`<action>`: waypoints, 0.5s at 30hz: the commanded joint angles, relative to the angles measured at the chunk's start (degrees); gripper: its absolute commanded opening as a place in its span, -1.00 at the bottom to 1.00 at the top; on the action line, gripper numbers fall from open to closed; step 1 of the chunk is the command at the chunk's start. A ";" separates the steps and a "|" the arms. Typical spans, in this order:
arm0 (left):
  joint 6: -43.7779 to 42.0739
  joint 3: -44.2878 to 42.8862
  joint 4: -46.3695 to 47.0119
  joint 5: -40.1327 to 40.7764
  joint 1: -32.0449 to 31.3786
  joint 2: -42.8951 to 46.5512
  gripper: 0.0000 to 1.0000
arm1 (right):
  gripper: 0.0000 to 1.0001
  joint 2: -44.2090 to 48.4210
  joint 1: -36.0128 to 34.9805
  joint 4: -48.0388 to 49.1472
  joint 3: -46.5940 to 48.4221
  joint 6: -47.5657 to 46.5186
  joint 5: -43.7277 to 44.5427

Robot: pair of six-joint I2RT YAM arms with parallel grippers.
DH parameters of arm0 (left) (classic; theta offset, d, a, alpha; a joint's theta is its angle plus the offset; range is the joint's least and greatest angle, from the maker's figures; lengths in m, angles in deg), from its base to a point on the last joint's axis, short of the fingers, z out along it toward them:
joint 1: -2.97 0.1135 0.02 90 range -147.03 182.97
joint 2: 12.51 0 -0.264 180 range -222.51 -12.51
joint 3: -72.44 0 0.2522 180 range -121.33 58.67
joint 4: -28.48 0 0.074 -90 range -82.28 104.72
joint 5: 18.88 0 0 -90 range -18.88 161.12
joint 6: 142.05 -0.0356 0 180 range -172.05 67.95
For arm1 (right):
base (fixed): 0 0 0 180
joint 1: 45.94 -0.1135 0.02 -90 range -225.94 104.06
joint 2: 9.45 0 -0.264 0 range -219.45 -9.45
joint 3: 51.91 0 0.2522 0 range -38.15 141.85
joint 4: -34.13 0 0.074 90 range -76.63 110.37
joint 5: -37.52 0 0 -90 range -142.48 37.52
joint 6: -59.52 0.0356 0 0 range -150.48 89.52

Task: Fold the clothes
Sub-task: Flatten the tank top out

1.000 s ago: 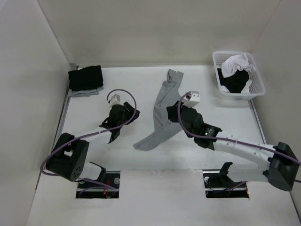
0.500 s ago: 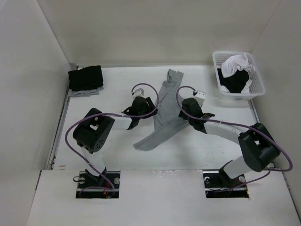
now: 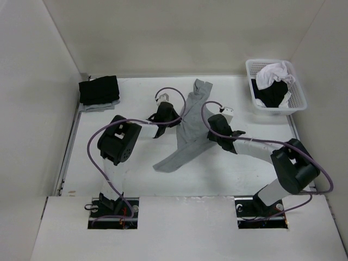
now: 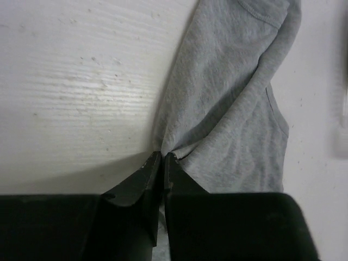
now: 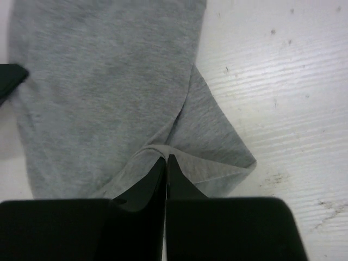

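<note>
White table [image 3: 147,179], both jaws now pinching clothes [image 3: 190,122]

You look down on a white surface [image 3: 136,176] boxed in by plain white walls [image 3: 163,32], evenly lit.

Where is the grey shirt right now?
In the top view, the grey shirt lies in the middle of the table; the left hand and right hand pinch its sides.

The grey garment [image 3: 190,128] reads as thin, soft, matt knit cloth. Under it, the table [image 3: 206,174] looks white, matt, faintly grain-ridged and speckled. At its edges, left gripper [image 4: 163,157] and right gripper [image 5: 166,159]: matt black plastic.
</note>
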 commanded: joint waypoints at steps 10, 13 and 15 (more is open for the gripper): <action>4.88 -4.38 1.96 -1.11 16.35 13.85 -0.85 | -0.93 45.79 -19.99 -15.13 -19.28 8.25 -3.05; 2.51 -8.16 -1.91 -3.05 15.83 11.13 -0.54 | -0.61 47.11 -20.08 -20.83 -20.87 16.06 -3.67; 0.50 -8.43 -2.96 -2.17 14.78 10.69 -0.37 | -0.26 47.02 -19.64 -25.04 -19.12 19.41 0.61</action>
